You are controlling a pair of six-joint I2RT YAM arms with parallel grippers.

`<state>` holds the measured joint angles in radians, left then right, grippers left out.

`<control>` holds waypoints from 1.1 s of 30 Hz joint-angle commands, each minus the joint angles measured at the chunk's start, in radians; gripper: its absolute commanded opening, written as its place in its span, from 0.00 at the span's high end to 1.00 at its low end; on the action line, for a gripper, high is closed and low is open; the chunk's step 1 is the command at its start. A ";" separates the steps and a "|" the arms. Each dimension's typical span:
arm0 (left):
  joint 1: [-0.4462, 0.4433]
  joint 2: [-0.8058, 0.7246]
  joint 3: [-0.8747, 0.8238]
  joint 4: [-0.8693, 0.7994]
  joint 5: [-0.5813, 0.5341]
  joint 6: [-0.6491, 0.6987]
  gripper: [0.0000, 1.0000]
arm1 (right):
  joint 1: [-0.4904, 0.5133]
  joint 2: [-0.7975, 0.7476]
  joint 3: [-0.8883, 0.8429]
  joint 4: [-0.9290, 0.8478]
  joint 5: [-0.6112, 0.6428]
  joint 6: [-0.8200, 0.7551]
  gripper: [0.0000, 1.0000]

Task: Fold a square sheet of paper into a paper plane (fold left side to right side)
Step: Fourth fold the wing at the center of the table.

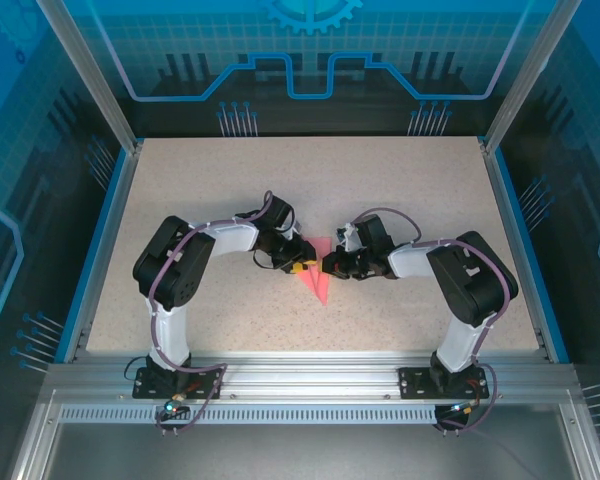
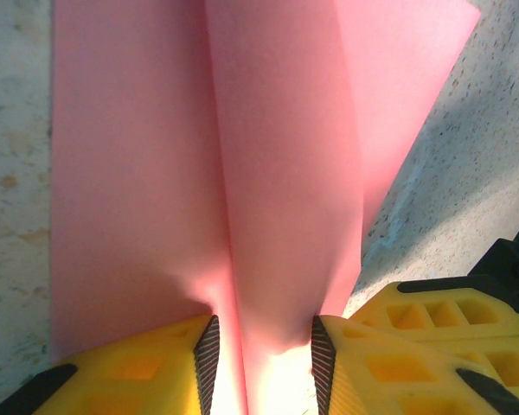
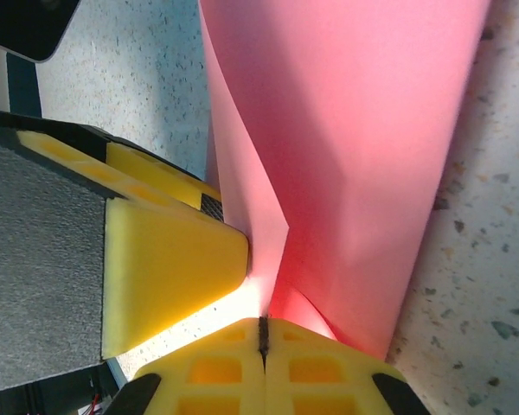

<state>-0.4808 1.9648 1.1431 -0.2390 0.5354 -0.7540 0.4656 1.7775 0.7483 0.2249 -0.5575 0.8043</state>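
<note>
The salmon-pink paper plane (image 1: 319, 286) lies mid-table as a narrow folded dart with its tip toward the near edge. My two grippers meet over its middle. The left gripper (image 1: 305, 266) stands partly open, with the plane's raised middle fold (image 2: 277, 216) running between its yellow fingers (image 2: 138, 372). In the left wrist view the left gripper (image 2: 261, 354) has a pad on each side of that fold. The right gripper (image 1: 331, 265) is shut. In its wrist view the right gripper (image 3: 262, 333) has its jaws together on the lower edge of a lifted flap (image 3: 251, 199) of the plane.
The speckled beige table (image 1: 200, 190) is framed by blue side rails (image 1: 98, 240) and an aluminium bar (image 1: 310, 372) at the near edge. One left finger (image 3: 173, 259) sits right beside the right gripper's jaws.
</note>
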 commanded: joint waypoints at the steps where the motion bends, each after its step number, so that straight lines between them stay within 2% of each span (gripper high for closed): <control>1: -0.002 0.015 0.010 -0.056 -0.035 0.002 0.63 | 0.006 0.001 0.021 -0.024 0.014 -0.016 1.00; 12: -0.002 0.006 0.004 -0.046 -0.032 0.003 0.62 | -0.012 -0.015 0.047 -0.132 0.104 -0.076 1.00; 18: -0.002 0.005 0.004 -0.048 -0.032 0.007 0.62 | -0.017 -0.023 0.035 -0.098 0.077 -0.073 1.00; 26: -0.001 0.009 0.006 -0.049 -0.033 0.004 0.62 | -0.021 -0.135 -0.037 -0.034 0.053 -0.069 0.82; 33: -0.002 0.011 0.007 -0.049 -0.035 0.002 0.62 | -0.005 -0.107 -0.058 0.039 0.018 -0.014 0.73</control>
<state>-0.4808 1.9648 1.1431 -0.2386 0.5354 -0.7540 0.4618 1.6543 0.7006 0.2199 -0.5095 0.7670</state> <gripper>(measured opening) 0.379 0.269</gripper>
